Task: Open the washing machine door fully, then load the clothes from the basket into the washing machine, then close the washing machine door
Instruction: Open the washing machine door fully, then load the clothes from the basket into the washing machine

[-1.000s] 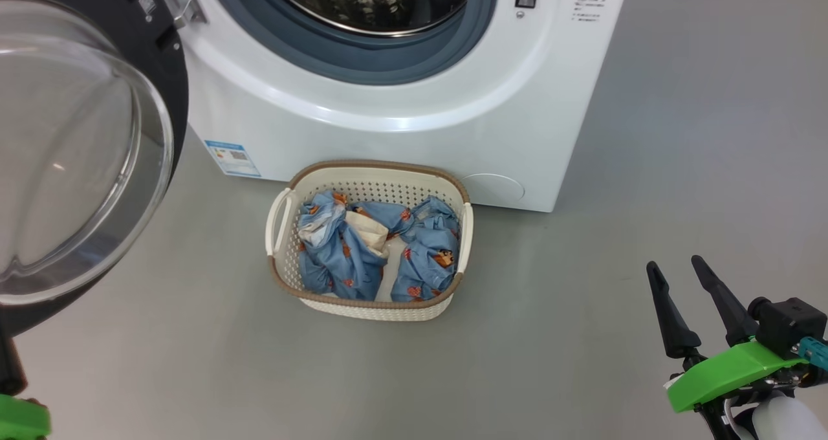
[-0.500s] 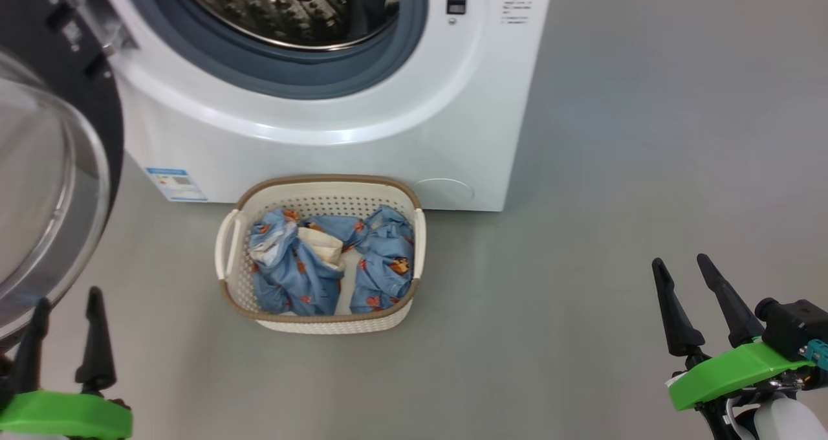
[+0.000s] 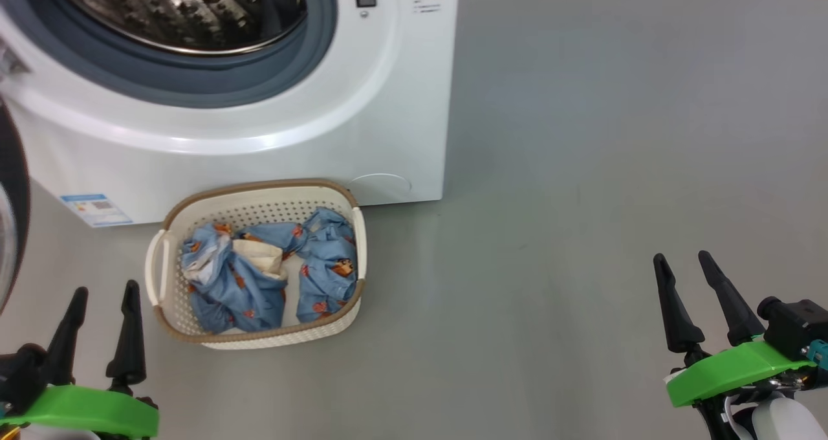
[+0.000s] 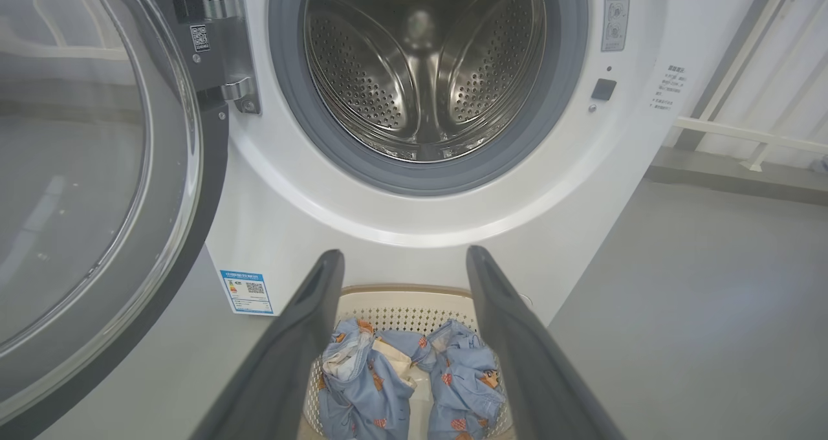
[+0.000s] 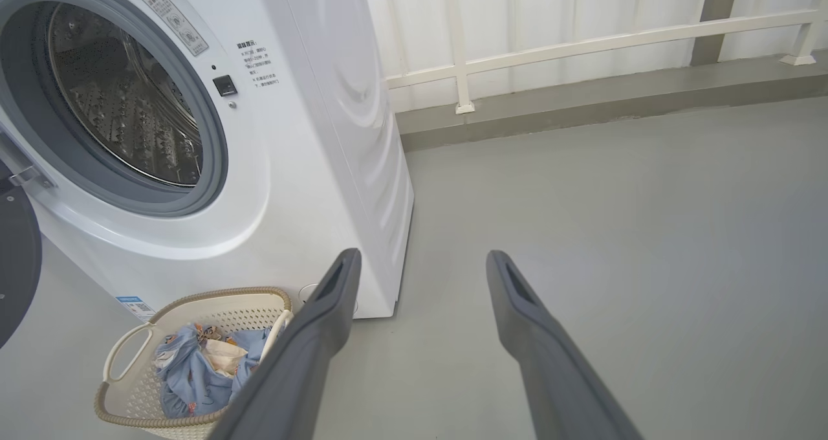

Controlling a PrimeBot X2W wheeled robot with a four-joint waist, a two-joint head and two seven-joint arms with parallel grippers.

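**Left tool sits nearer the basket**

The basket (image 3: 290, 337) stands on the floor just in front of the washing machine (image 3: 388, 103), its long axis across. It holds the clothes (image 3: 259, 278). The washing machine door (image 4: 77, 168) hangs open to the basket's left. The left tool (image 3: 105, 290), fingers apart and empty, is just left of the basket. The right tool (image 3: 680, 257), also apart, is well to its right.

The washing machine (image 3: 272, 129) is showing glossy white panels, with its perforated steel drum (image 4: 424, 71) gleaming inside a matt grey rubber ring (image 4: 414, 182). At the left of the frame, the washing machine door (image 4: 65, 168) is reflecting light off smooth clear glass. The basket (image 3: 246, 210) is looking like matt perforated plastic and is holding the clothes (image 3: 226, 291), soft crumpled cloth. The floor (image 3: 550, 233) is looking smooth and matt.
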